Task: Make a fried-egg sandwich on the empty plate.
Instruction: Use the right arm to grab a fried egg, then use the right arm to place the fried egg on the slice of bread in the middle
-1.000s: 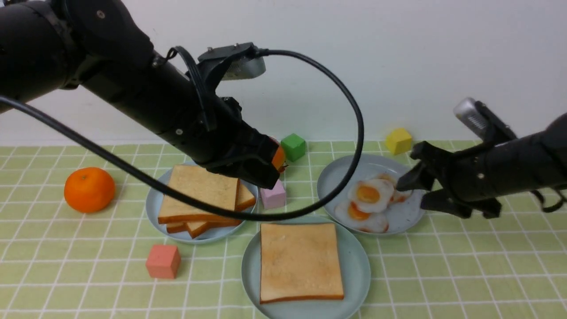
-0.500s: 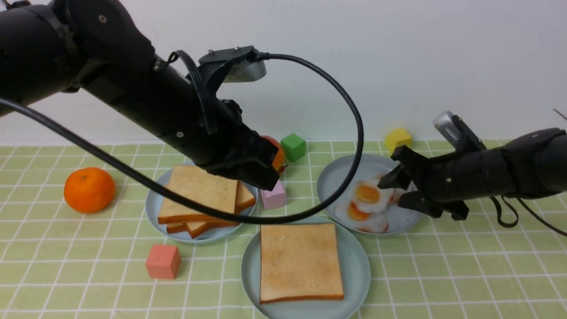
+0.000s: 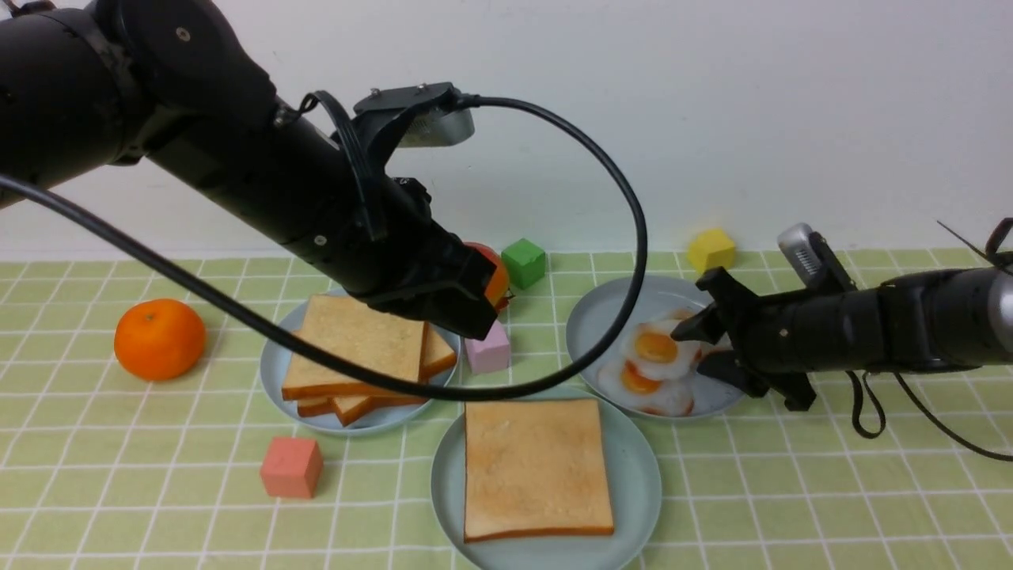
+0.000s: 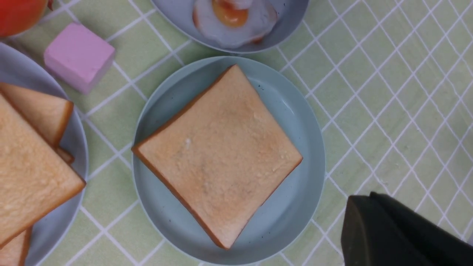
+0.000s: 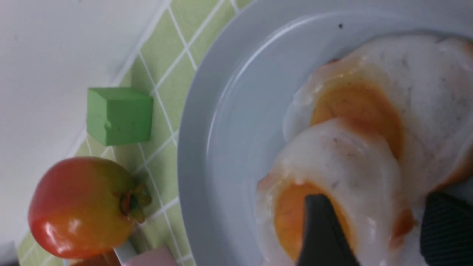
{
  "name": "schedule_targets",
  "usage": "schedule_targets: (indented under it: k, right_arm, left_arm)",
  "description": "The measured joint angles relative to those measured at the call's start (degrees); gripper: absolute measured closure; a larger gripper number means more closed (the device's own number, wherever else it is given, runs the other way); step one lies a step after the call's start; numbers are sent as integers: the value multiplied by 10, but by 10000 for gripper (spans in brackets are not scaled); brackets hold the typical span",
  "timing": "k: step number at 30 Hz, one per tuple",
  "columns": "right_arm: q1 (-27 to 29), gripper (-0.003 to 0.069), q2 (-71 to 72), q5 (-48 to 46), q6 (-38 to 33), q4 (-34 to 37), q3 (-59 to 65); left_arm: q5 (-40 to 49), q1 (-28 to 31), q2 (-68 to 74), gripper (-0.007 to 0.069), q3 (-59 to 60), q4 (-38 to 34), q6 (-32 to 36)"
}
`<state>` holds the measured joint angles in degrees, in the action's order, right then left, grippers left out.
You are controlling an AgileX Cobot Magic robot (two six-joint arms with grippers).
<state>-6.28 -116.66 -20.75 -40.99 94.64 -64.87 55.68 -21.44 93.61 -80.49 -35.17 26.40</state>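
Observation:
The pale aqua plate [image 3: 641, 475] sits front centre with one toast slice [image 3: 536, 467] flat on it; both also show in the left wrist view, plate [image 4: 295, 111] and slice [image 4: 218, 155]. Several fried eggs [image 3: 657, 346] overlap on the grey-blue plate [image 3: 601, 317] at right. My right gripper [image 3: 695, 348] is open, low over that plate. In the right wrist view it [image 5: 373, 207] straddles the edge of the top egg [image 5: 354, 155], one finger over the yolk. My left gripper [image 3: 475, 321] looks shut and empty, hovering by the askew toast pile [image 3: 356, 344].
An orange [image 3: 160, 339] lies far left and a salmon cube [image 3: 291, 467] front left. A pink cube [image 3: 488, 351], a red fruit [image 3: 497, 277] and a green cube [image 3: 524, 262] sit between the back plates. A yellow cube [image 3: 711, 251] is behind the egg plate. The left arm's cable [image 3: 633, 237] loops over the middle.
My right gripper has come down and leftwards, from beside the egg plate to over the eggs, jaws still open. The left arm has barely moved.

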Motion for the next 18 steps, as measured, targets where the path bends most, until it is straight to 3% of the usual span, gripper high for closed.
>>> schedule_targets:
  k: [1, 3, 4, 5, 7, 13, 18]
  right_arm:
    - [0, 312, 0, 0, -1, 3, 0]
    - [0, 428, -5, 3, -10, 12, 0]
    - [0, 428, -5, 3, -10, 12, 0]
    - [0, 498, -7, 6, -11, 13, 0]
    - [0, 562, -6, 6, -11, 15, 0]
    - [0, 561, -2, 7, -11, 14, 0]
    - [0, 561, 45, 12, -11, -19, 1]
  left_arm:
    - [0, 0, 0, 638, 0, 0, 0]
    - [1, 0, 0, 638, 0, 1, 0]
    - [0, 0, 0, 638, 0, 1, 0]
    - [0, 0, 0, 638, 0, 1, 0]
    - [2, 0, 0, 638, 0, 2, 0]
    - [21, 0, -6, 638, 0, 16, -32]
    - [57, 0, -54, 638, 0, 86, -105]
